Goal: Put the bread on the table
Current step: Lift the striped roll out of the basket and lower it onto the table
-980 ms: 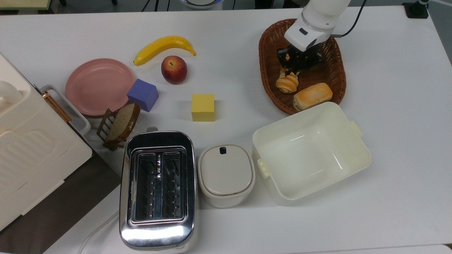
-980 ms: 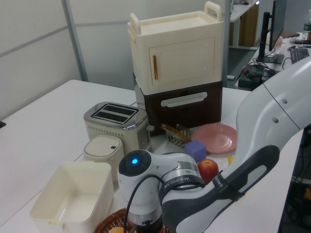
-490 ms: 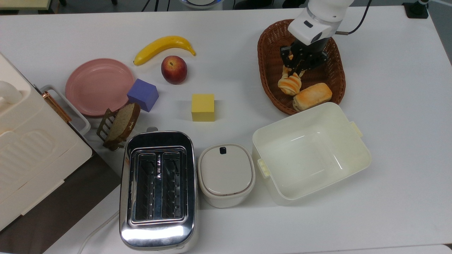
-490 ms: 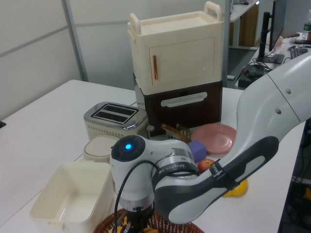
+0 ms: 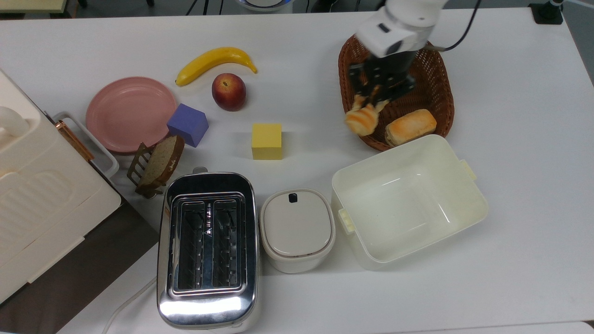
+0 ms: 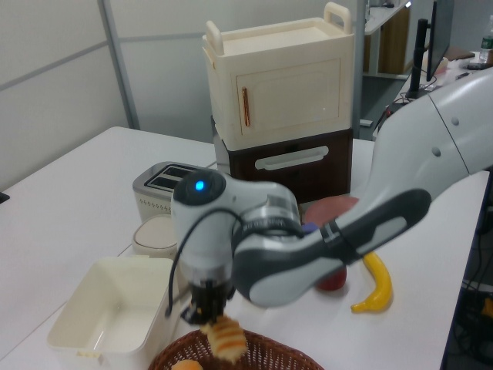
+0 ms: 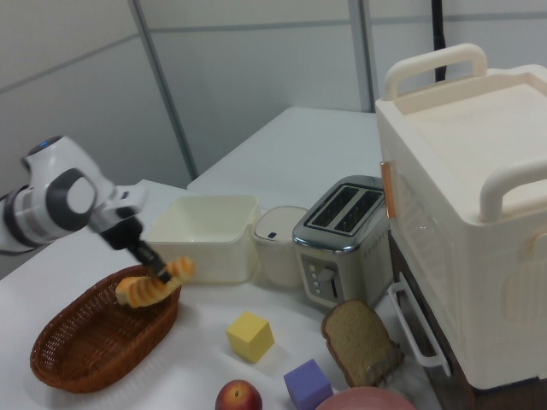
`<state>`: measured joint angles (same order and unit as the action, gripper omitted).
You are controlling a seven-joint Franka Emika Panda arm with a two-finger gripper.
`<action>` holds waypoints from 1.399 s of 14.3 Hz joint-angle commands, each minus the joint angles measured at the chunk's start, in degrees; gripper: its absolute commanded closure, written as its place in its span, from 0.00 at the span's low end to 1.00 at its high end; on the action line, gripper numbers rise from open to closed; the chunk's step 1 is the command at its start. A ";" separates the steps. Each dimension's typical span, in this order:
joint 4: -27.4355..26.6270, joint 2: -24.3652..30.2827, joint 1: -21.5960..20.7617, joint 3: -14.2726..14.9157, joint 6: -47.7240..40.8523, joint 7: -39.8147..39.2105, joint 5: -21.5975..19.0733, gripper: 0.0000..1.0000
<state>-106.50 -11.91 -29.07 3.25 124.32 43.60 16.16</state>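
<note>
The bread [image 5: 362, 119], a ridged orange-and-cream roll, hangs in the air with my gripper [image 5: 371, 96] shut on its upper end. In the top view it is over the left rim of the brown wicker basket [image 5: 441, 93]. In the right view the bread [image 7: 152, 284] is held aslant above the basket [image 7: 94, 342] near its rim, under the gripper [image 7: 157, 269]. The left view has the bread [image 6: 225, 338] dangling from the gripper [image 6: 206, 312] just above the basket rim [image 6: 262, 356]. The white table [image 5: 301, 55] lies bare between basket and yellow cube.
A golden bun [image 5: 410, 126] stays in the basket. A white open tub [image 5: 468, 204] stands just in front of the basket. Yellow cube [image 5: 267, 141], peach [image 5: 229, 91], banana [image 5: 214, 62], purple cube [image 5: 188, 124], pink plate [image 5: 130, 113], toaster [image 5: 207, 250] and lidded pot [image 5: 297, 229] lie to the top view's left.
The gripper has lifted the bread out of the basket and carried it toward the top view's left, from the basket's middle to over its rim.
</note>
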 commanded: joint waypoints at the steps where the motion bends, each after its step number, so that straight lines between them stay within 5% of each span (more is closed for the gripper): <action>1: 2.26 0.40 3.13 3.41 -1.18 -1.50 0.89 0.86; 8: 4.37 -1.10 7.62 3.69 0.49 -4.23 0.80 0.79; 10: 4.37 -1.28 7.63 3.78 0.49 -4.32 1.24 0.00; 20: 4.11 0.47 9.28 3.69 -3.45 -6.94 1.77 0.00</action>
<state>-102.85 -12.98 -21.18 6.73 124.30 39.63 17.25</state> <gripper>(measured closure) 0.000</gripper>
